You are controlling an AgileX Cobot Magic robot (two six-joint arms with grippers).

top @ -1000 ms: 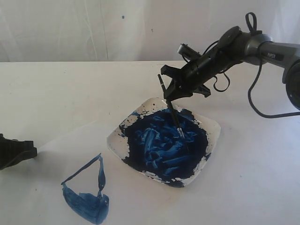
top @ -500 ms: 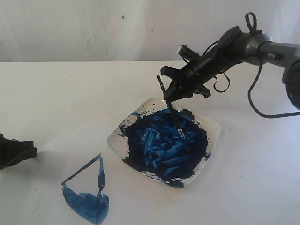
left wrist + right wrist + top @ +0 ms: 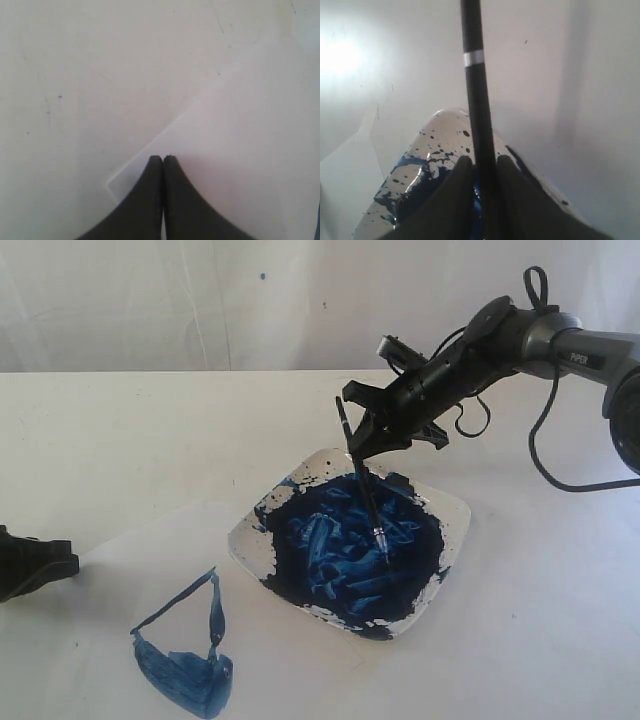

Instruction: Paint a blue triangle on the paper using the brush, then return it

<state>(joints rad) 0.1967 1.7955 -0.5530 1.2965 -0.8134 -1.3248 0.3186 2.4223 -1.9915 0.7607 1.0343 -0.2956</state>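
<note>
The brush [image 3: 362, 490] leans steeply over the plate [image 3: 452, 512], with its blue tip down in the dark paint. My right gripper [image 3: 361, 443] is slightly open around its black handle [image 3: 472, 75] over the plate's far rim; the fingers [image 3: 462, 175] flank the handle and the grip looks loose. The blue triangle [image 3: 190, 655] is a rough outline with a filled lower corner on the paper [image 3: 150, 565], in front of and left of the plate. My left gripper [image 3: 72, 562] rests shut and empty at the paper's left corner [image 3: 240, 125].
The white plate [image 3: 435, 135] is smeared with thick dark-blue paint [image 3: 345, 550] and speckled at its rim. It lies on a white table [image 3: 150, 430] in front of a white cloth backdrop. The right arm's cable [image 3: 545, 440] loops down at the right.
The brush has tilted and its ferrule has slid lower and nearer into the paint. The right gripper has shifted very slightly. The left gripper has not moved.
</note>
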